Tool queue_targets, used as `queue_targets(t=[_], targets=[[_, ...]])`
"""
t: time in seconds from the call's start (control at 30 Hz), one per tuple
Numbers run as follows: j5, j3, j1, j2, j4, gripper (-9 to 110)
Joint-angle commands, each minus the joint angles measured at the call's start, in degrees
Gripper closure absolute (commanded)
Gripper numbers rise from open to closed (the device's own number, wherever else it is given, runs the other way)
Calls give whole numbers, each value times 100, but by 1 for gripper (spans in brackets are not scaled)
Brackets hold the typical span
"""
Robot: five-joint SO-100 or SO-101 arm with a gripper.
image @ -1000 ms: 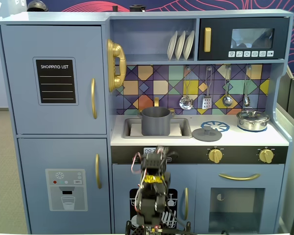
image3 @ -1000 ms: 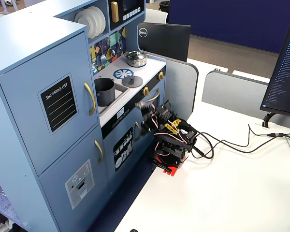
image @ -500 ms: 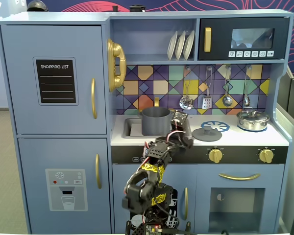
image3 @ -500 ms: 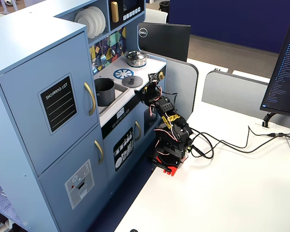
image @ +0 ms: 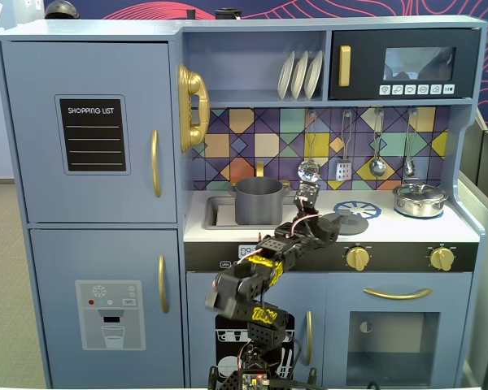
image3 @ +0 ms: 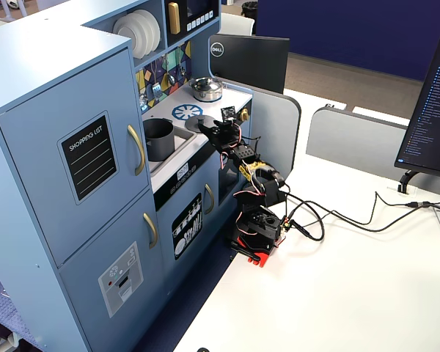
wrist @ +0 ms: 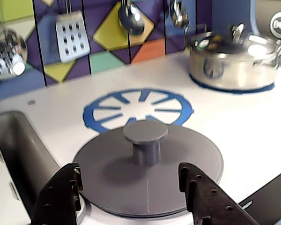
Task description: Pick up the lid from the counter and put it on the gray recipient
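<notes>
The lid, a flat dark-gray disc with a center knob, lies on the white counter and overlaps the blue burner ring. My gripper is open. Its two black fingers straddle the lid's near edge, just short of the knob, with nothing held. In both fixed views the gripper reaches over the counter's front edge to the lid. The gray recipient stands in the sink, to the lid's left.
A shiny silver pot with its own lid stands on the counter's right end. Utensils hang on the tiled back wall. The sink's wall drops away just left of the lid. Gold knobs line the front panel.
The arm has risen from its folded pose low before the cabinet and stretched over the counter's front edge to the lid. Lid and gray pot have not moved.
</notes>
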State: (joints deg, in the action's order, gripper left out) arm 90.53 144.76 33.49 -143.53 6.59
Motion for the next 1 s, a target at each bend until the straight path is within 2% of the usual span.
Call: queue_targets(t=[0.0, 0.43, 0.97], targets=[[97, -729, -70, 659, 343, 84], [44, -2048, -193, 2637, 949, 84], [-211, -2962, -132, 3771, 984, 87]])
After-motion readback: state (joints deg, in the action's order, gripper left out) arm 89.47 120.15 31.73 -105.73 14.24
